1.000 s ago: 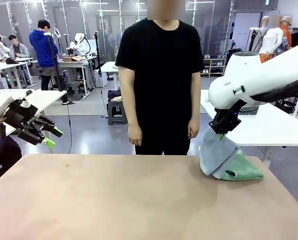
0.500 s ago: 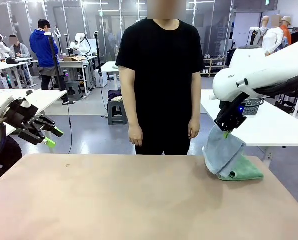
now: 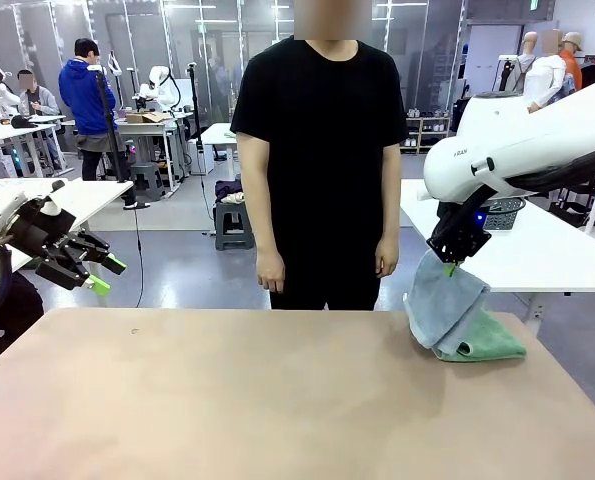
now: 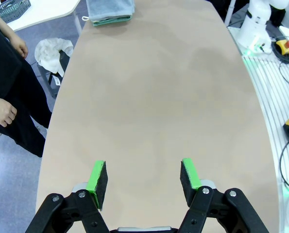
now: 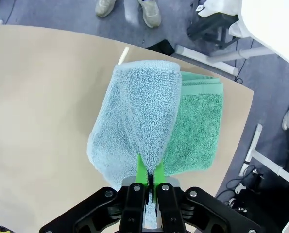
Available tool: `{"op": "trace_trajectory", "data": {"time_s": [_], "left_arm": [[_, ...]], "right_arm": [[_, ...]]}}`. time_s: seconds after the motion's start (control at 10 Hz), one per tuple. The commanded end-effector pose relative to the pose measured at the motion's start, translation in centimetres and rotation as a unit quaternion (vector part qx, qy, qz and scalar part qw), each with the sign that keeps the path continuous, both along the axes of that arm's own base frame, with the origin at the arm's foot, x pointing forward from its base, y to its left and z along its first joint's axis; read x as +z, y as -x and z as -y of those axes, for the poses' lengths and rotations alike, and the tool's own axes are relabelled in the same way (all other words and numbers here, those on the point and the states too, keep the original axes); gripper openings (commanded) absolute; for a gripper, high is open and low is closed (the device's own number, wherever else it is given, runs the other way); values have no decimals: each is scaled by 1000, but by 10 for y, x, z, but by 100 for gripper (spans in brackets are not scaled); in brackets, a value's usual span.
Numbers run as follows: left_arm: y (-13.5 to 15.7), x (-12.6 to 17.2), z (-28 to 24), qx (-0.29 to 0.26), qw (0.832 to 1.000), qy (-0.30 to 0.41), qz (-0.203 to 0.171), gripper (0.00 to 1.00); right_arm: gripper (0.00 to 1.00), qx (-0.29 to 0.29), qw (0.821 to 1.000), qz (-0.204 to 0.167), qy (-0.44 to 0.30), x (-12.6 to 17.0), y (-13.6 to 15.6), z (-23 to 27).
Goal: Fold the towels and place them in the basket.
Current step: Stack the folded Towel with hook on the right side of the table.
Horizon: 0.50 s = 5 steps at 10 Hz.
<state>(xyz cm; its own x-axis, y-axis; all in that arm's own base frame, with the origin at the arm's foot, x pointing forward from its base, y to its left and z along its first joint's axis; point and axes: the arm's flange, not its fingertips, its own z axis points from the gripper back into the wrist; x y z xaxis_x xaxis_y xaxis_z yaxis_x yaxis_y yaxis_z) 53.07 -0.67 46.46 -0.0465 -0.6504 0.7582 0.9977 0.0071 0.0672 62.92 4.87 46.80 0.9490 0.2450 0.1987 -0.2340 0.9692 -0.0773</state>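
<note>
A pale grey-blue towel point(image 3: 444, 305) hangs from the right gripper point(image 3: 449, 268) over the bench's point(image 3: 227, 400) far right corner, its fingers point(image 5: 143, 171) pinched tight on a gathered fold of the cloth; its lower end drapes onto a mint green towel point(image 3: 487, 340) lying folded flat beneath. Both are thick looped terry, soft and limp, with hemmed edges (the green one's band shows plainly in the right wrist view). To lift well, the arm would likely rise straight and slowly, so the blue cloth peels off without dragging the green. The left gripper point(image 3: 87, 265) hovers at the bench's left edge, fingers wide and empty. A person point(image 3: 322, 160) stands across.
</note>
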Motion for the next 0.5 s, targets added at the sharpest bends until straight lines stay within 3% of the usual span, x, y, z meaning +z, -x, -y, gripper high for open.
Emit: {"op": "trace_trajectory", "data": {"time_s": [0.0, 0.4], "left_arm": [[0, 0, 0, 1, 1000, -1, 2, 76], [0, 0, 0, 1, 1000, -1, 2, 76]], "right_arm": [[5, 0, 1000, 3, 0, 2, 3, 0], [6, 17, 999, -15, -26, -18, -16, 30]]}}
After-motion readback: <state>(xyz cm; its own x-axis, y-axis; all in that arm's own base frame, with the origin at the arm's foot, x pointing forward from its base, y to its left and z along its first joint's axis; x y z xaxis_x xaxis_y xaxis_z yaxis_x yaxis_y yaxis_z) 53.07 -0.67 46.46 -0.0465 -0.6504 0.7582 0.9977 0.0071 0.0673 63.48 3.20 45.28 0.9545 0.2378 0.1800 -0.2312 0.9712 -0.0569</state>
